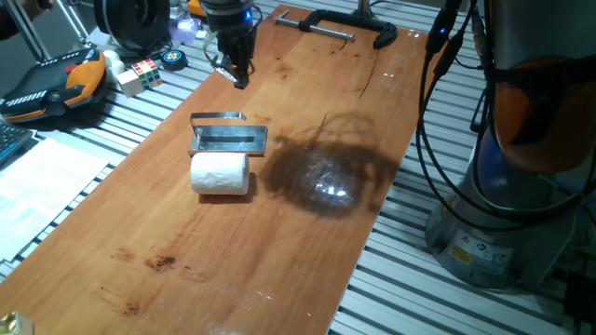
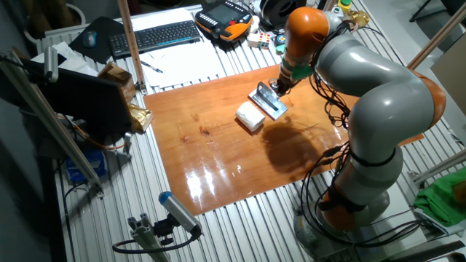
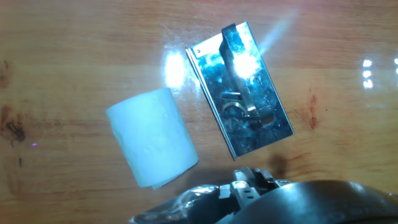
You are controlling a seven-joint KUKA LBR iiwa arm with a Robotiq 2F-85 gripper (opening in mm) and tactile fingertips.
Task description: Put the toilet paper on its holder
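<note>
The toilet paper (image 1: 221,174) is a small white roll lying on its side on the wooden table, also in the other fixed view (image 2: 250,116) and the hand view (image 3: 153,137). The holder (image 1: 228,139) is a shiny metal plate with a thin bent bar, lying flat just behind the roll and with a small clear gap between them. My gripper (image 1: 237,74) hangs above the table behind the holder, empty, with its fingers nearly closed. Its dark housing (image 3: 261,199) and silver fingertips show at the bottom of the hand view.
A black clamp (image 1: 340,28) sits on the table's far edge. A Rubik's cube (image 1: 140,74), an orange-black pendant (image 1: 56,84) and a keyboard (image 2: 156,36) lie beyond the left edge. The robot base (image 1: 521,186) with cables stands to the right.
</note>
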